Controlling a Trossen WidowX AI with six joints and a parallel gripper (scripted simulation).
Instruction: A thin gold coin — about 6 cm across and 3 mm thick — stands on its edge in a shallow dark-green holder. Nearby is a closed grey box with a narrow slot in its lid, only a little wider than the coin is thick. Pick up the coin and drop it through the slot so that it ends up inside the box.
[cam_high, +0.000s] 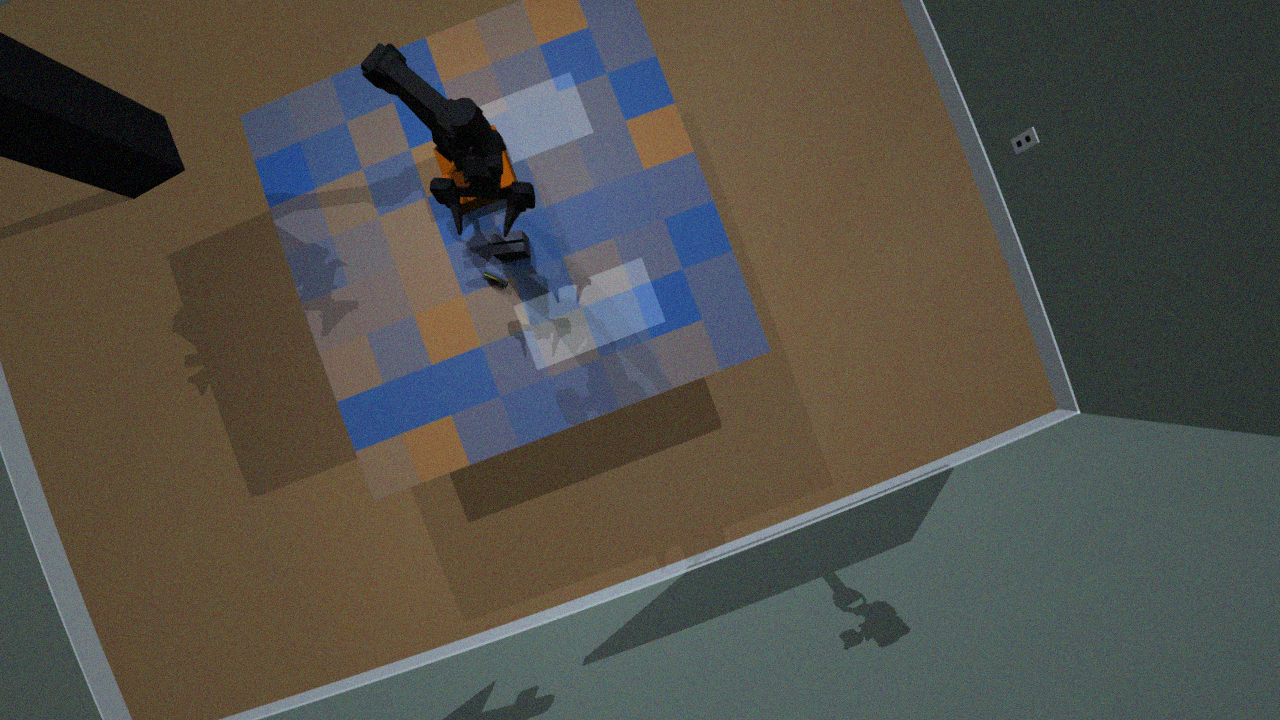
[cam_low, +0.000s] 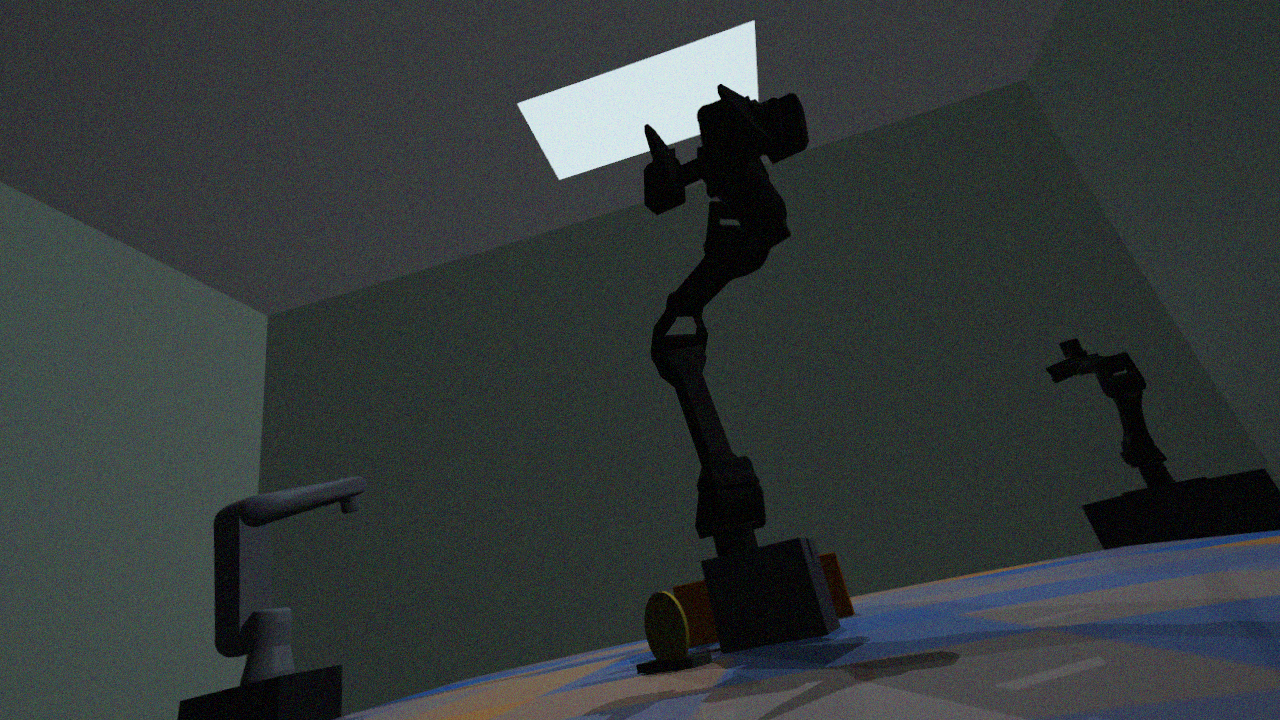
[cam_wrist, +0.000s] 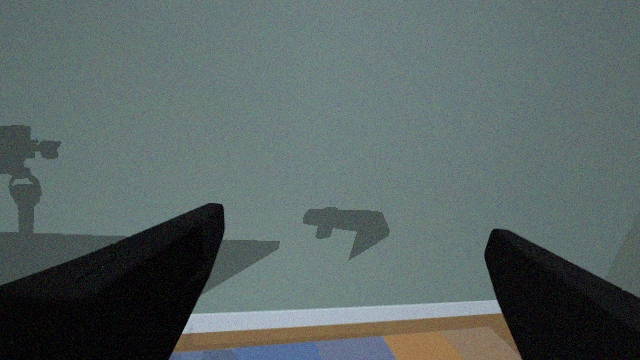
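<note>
The patchwork tabletop (cam_high: 716, 313) (cam_low: 1029, 617) (cam_wrist: 350, 348) carries the box (cam_high: 511, 247) (cam_low: 771, 595) and holder (cam_high: 494, 281) (cam_low: 673, 663).

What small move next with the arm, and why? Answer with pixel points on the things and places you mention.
Probably lower the gripper (cam_high: 484, 234) (cam_low: 684, 111) (cam_wrist: 355, 229) toward the coin (cam_high: 494, 279) (cam_low: 666, 626), tilting it down and keeping it open: it hangs high above, fingers spread with nothing between, while the coin stands on edge in its holder (cam_low: 662, 665), beside the box (cam_high: 511, 246) (cam_low: 771, 595).
</note>
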